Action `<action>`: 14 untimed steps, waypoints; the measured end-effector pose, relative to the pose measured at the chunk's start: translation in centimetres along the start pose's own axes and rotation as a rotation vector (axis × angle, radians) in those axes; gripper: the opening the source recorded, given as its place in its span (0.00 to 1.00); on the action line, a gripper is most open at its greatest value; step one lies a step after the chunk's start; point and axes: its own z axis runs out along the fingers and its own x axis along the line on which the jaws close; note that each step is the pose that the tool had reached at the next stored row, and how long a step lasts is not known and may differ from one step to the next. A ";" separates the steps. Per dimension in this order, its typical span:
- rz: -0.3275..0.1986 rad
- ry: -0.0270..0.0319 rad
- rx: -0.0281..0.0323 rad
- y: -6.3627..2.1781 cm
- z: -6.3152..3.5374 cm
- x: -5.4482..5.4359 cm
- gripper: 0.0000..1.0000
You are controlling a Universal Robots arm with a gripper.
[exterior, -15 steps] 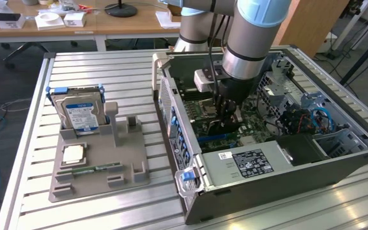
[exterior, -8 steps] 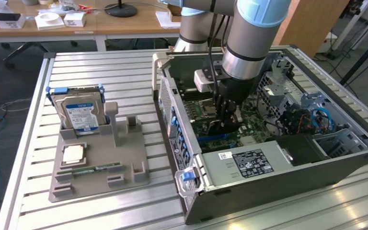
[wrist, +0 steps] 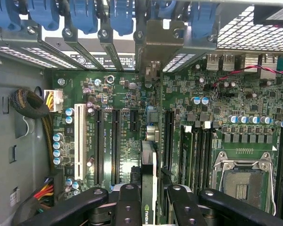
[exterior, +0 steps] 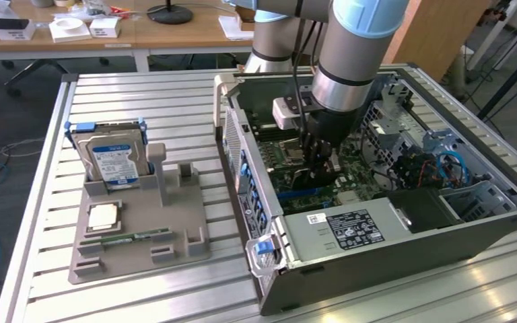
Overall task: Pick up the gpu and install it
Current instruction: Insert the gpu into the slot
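The gpu (wrist: 148, 160) stands on edge inside the computer case (exterior: 375, 276), clamped between the fingers (wrist: 127, 207) of the gripper (wrist: 153, 200). Its long axis runs parallel to the black expansion slots (wrist: 115, 146) on the motherboard (wrist: 217, 136), with its metal bracket (wrist: 155, 44) toward the rear openings; whether it is seated, I cannot tell

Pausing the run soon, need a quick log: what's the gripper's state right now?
Gripper: closed on the gpu, held edge-on inside the computer case.
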 end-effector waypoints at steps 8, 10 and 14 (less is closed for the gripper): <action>0.001 -0.0002 0.0001 0.05 0.01 0.0 0.26; 0.002 -0.0001 0.0001 0.05 0.02 0.0 0.26; 0.002 0.0000 0.0001 0.04 0.02 0.0 0.26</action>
